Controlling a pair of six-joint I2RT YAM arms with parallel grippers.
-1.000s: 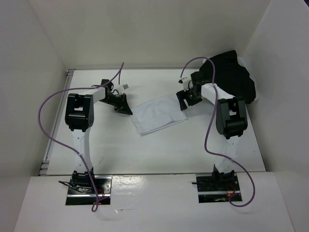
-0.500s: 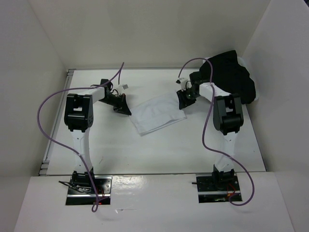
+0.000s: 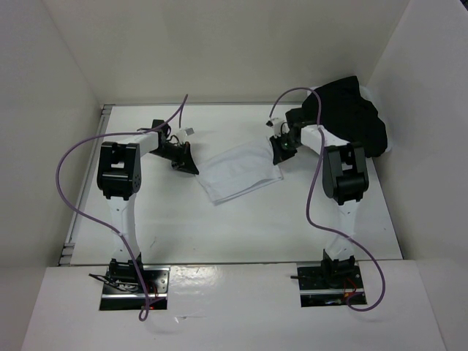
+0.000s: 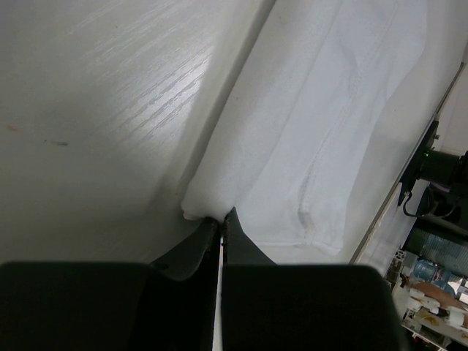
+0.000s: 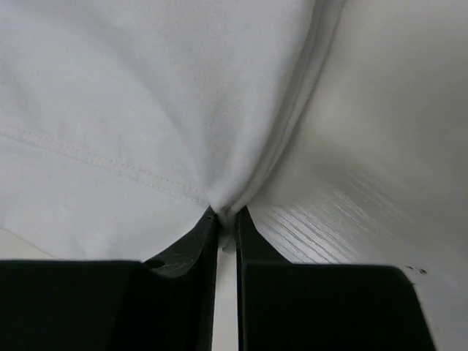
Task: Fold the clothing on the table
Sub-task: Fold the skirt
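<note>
Looking down from the top view, the clothing (image 3: 240, 174) sits about mid desk (image 3: 241, 234), a white folded piece lying mostly flat and turned at a slight angle.

The left pincer (image 3: 191, 167) is at the clothing's left corner. The wrist view shows its jaws pressed together with the folded edge bunched right at the tips, so it's gripping the cloth. The right pincer (image 3: 278, 152) is at the clothing's far right corner, jaws drawn in narrow on the fabric. The cloth puckers into them, with a stitched seam (image 5: 95, 157) running off to one side.

Other stuff around: a black garment (image 3: 355, 121) is heaped to the far right of the clothing, not touching it. The right arm (image 3: 344, 175) reaches across in front of that heap and hides part of it. Purple cables (image 3: 73, 186) loop over both arms, none of them lying on the clothing. A metal rail (image 3: 82, 205) runs well left of the clothing. From above, both pincer bodies cover the pinched corners, so only the wrist views show the grips.
</note>
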